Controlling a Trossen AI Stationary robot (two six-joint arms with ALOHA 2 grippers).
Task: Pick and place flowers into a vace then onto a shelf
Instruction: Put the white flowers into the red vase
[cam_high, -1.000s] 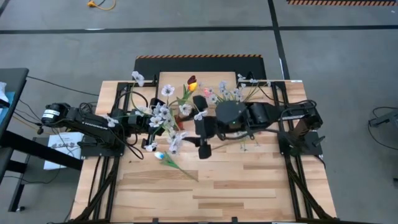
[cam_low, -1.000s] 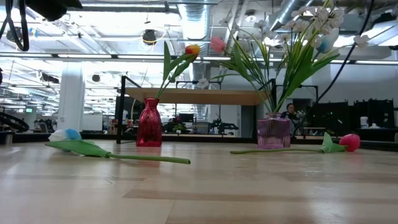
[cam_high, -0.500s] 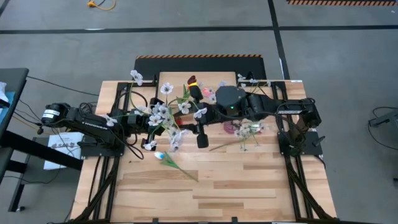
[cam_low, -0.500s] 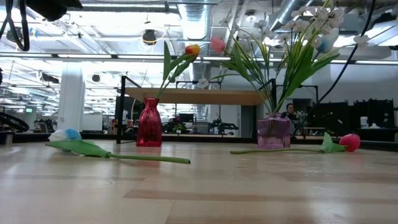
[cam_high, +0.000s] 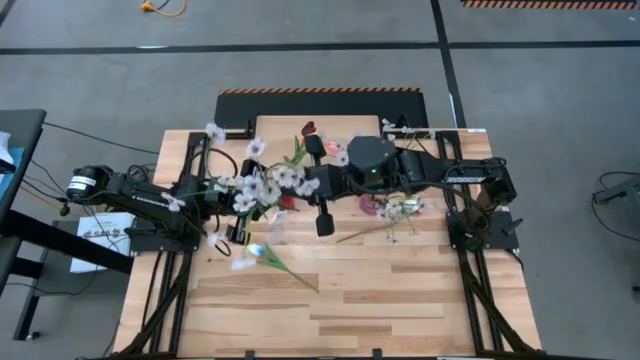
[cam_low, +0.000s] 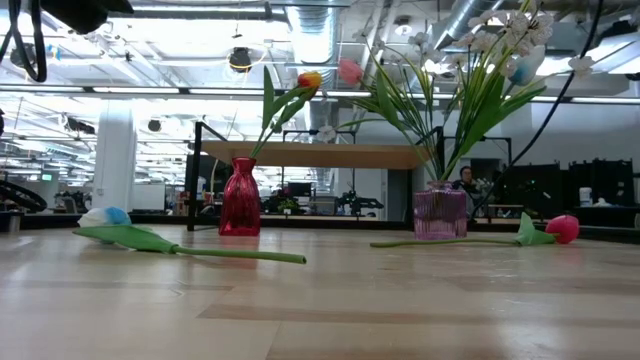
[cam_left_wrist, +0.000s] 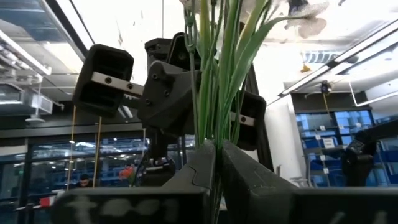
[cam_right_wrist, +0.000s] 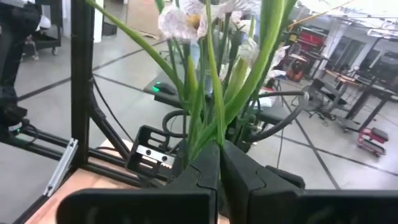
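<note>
Stems of the flowers (cam_right_wrist: 208, 93) rise upright from clamped right jaws.

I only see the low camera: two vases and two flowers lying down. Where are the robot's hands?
Observer: Above your picture. The left gripper is shut on a bunch of green flower stems.
Child: And the other one?
Observer: The right gripper is shut on green flower stems too, with white blossoms above it.
Child: Are they close together?
Observer: Yes. From above, both arms meet over the back half of the table.
</note>
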